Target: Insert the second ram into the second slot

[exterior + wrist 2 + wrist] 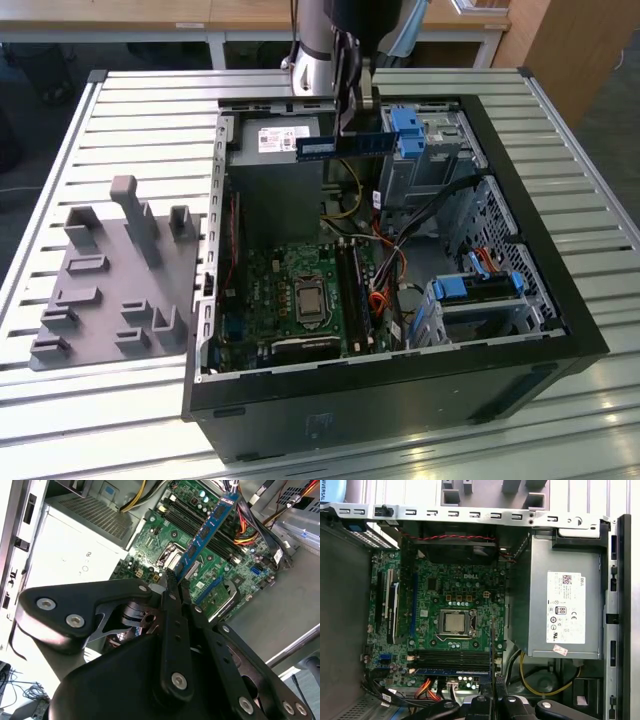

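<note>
Power supply (pixel 540 595) carried a white label (pixel 566 612) with barcode, rows of small print and round marks; none was legible. Motherboard (pixel 427 605) bore short white lettering (pixel 470 575) above the processor socket (pixel 454 623). Second ram (pixel 350 144) had a pale label (pixel 313 148) toward one end; its print was too small to read.

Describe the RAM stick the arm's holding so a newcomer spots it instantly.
Find the open black PC case on the slatted table. Over it, the claw pinches the second ram: a thin, long blue stick held in the air, unlike the chunky blue drive tab beside it.
</note>
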